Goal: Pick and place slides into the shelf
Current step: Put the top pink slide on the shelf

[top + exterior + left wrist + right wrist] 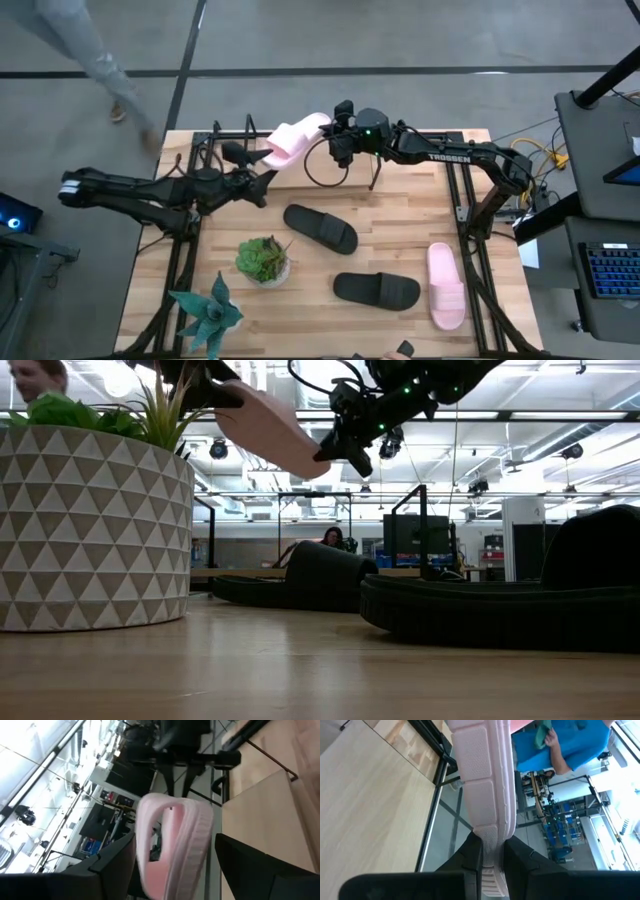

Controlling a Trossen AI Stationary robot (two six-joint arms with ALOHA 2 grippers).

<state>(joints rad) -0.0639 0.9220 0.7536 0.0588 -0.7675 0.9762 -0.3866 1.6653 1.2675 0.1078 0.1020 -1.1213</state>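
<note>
One pale pink slide (295, 138) is held in the air over the table's far edge by my right gripper (340, 140), which is shut on it. It also shows high up in the low view (265, 425). My left gripper (265, 185) is open just near of it, and in its wrist view the pink slide (175, 845) fills the gap between the two fingers. The wire shelf (306, 170) stands below, at the far middle of the table. Two black slides (320, 228) (377, 290) and the second pink slide (446, 285) lie flat on their soles. My right gripper pinches the pink slide's sole at one end (490, 837) between its two fingers, which lie across the sole's thickness. The slide is lifted clear and stretches away from the fingers toward the table's left, tilted. My left gripper: I cannot tell whether its fingers (115, 865) touch the slide.
Two potted plants (263, 260) (210, 312) stand at the near left. Black arm-mount frames (465, 210) run along both sides of the table. A person (90, 50) walks past the far left corner, and another person (560, 745) shows beyond the table.
</note>
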